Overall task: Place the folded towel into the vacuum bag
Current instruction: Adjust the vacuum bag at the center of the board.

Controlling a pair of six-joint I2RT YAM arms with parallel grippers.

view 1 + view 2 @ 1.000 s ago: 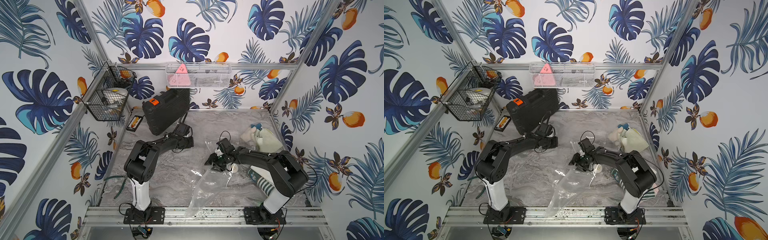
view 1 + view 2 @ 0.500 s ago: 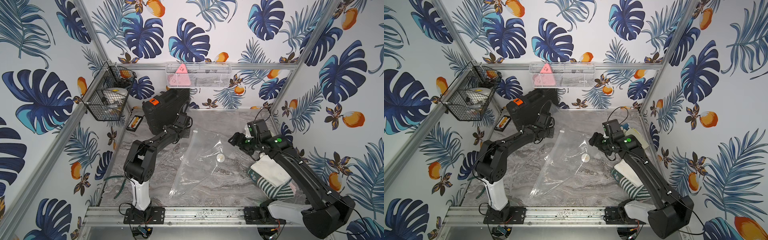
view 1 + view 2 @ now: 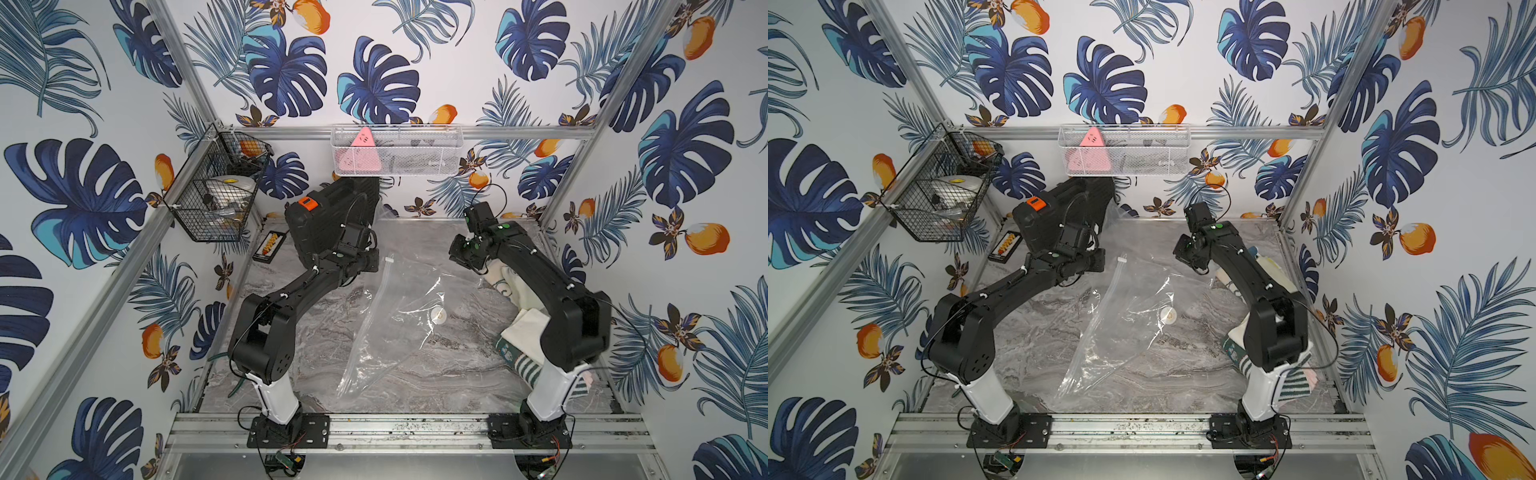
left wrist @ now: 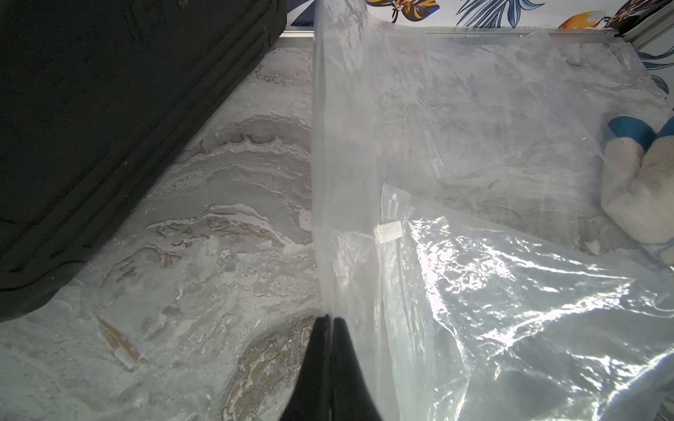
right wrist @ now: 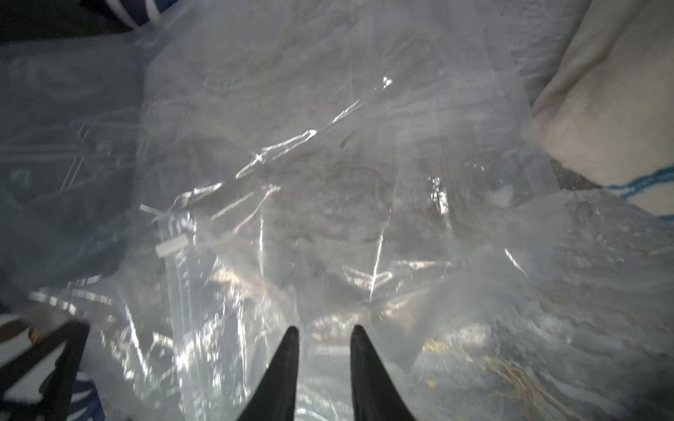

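Left gripper (image 4: 330, 319) clamps the vacuum bag (image 3: 397, 322) by its rim; right gripper (image 5: 324, 330) hovers over it, jaws apart. Holding that rim high and taut should ease the folded towel (image 3: 524, 329) in

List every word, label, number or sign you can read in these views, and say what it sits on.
None can be read.
On the clear crinkly plastic vacuum bag, faint white print beside its small white slider clip: too blurred.
On the black hard plastic case, an orange tag: too small.
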